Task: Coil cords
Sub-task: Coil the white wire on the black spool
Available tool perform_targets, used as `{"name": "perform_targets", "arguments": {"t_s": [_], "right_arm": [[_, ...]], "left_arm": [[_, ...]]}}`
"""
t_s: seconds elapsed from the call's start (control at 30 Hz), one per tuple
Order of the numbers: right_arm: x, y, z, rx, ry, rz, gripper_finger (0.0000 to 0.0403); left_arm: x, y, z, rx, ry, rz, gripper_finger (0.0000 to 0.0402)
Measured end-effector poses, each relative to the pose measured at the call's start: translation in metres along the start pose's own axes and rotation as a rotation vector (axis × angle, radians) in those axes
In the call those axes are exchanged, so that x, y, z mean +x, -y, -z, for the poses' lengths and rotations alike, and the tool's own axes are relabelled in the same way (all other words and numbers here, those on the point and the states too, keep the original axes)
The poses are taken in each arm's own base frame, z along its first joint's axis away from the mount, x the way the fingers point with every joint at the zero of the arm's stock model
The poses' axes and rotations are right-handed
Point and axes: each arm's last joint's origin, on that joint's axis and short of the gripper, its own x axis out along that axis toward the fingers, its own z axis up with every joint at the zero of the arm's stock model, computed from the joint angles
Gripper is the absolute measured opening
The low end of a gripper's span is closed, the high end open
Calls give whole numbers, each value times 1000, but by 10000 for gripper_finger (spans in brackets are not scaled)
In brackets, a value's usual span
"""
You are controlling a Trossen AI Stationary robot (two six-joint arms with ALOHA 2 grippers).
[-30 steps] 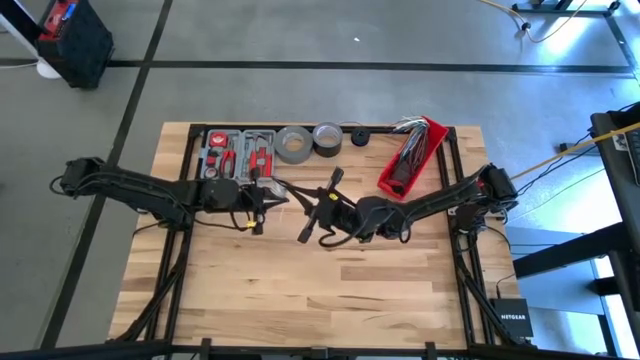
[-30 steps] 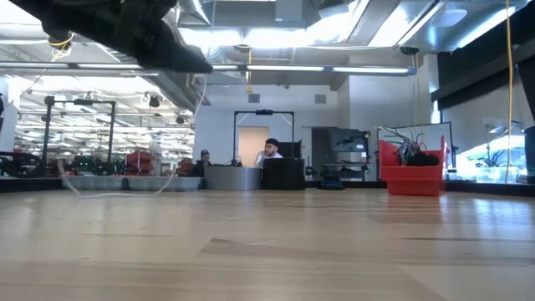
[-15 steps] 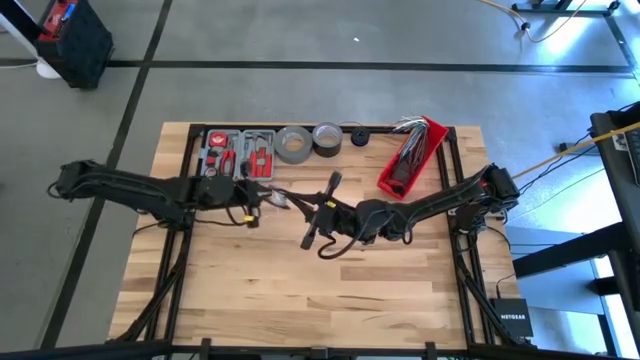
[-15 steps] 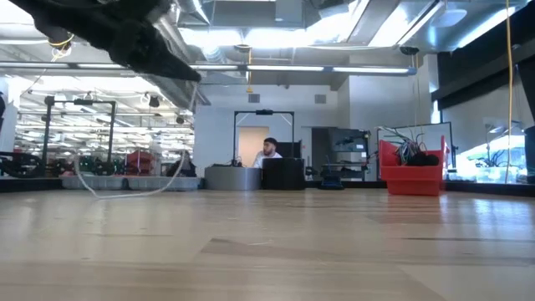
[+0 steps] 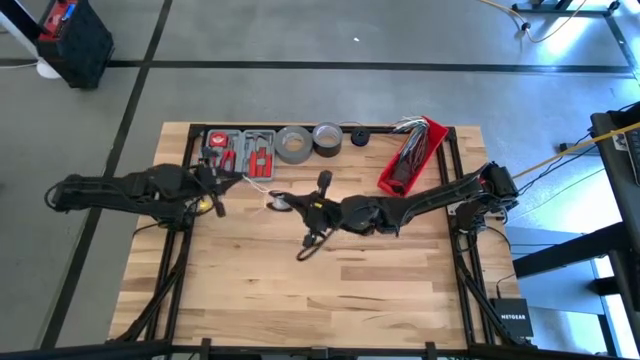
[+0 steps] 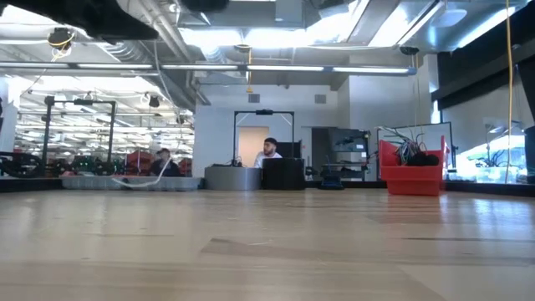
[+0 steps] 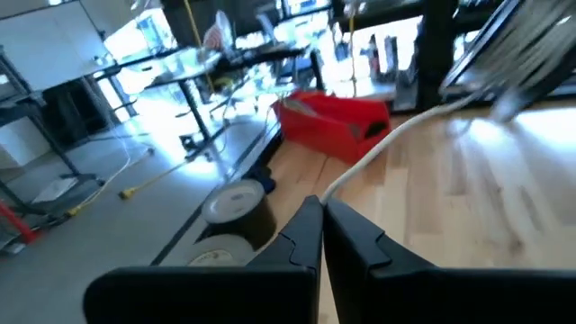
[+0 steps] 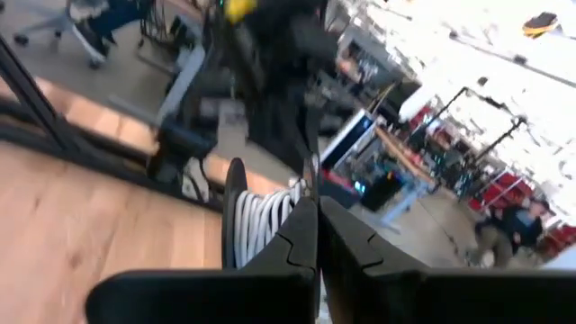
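The thin white cord (image 7: 396, 130) runs from my left gripper (image 7: 321, 209) across the wood to a small coil (image 8: 265, 219) at my right gripper (image 8: 317, 209). In the high view the coil (image 5: 279, 201) is above mid-table, at the tip of my right gripper (image 5: 290, 204). My left gripper (image 5: 230, 181) is to its left, near the tool case. Both grippers are shut. In the low view the cord (image 6: 138, 181) hangs in a loop at the left, in front of the tool case. My left gripper pinches the cord (image 7: 329, 191) between its two fingertips, a single strand that leaves the tips and runs away toward the coil. The fingers reach nearly level, from the table's left. My right gripper is shut at the coil's turns (image 8: 286, 209), reaching level from the table's right. Its own fingers hide the place of contact. The coil is lifted off the table.
Along the far edge stand an open tool case (image 5: 238, 152), two grey tape rolls (image 5: 293, 144) (image 5: 327, 138), a small black object (image 5: 359, 138) and a red bin (image 5: 411, 157) with wires. Bare wood (image 5: 330, 290) spreads toward the near edge. People sit in the room behind (image 6: 269, 150).
My left gripper has drawn back toward the table's left edge and risen, keeping its hold on the cord. The cord still hangs in a loop. My right gripper has shifted slightly left and rolled with the coil.
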Motion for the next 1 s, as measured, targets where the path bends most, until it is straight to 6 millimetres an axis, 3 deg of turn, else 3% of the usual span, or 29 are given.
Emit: {"name": "perform_targets", "arguments": {"t_s": [0.27, 0.5, 1.0], "right_arm": [[23, 8, 34, 25, -137, 17, 5], [47, 9, 61, 71, -143, 80, 5], [51, 13, 64, 164, -119, 105, 5]], "left_arm": [[-9, 1, -8, -114, 120, 184, 2], [7, 8, -12, -173, 119, 219, 2], [58, 39, -12, -204, 143, 254, 2]]}}
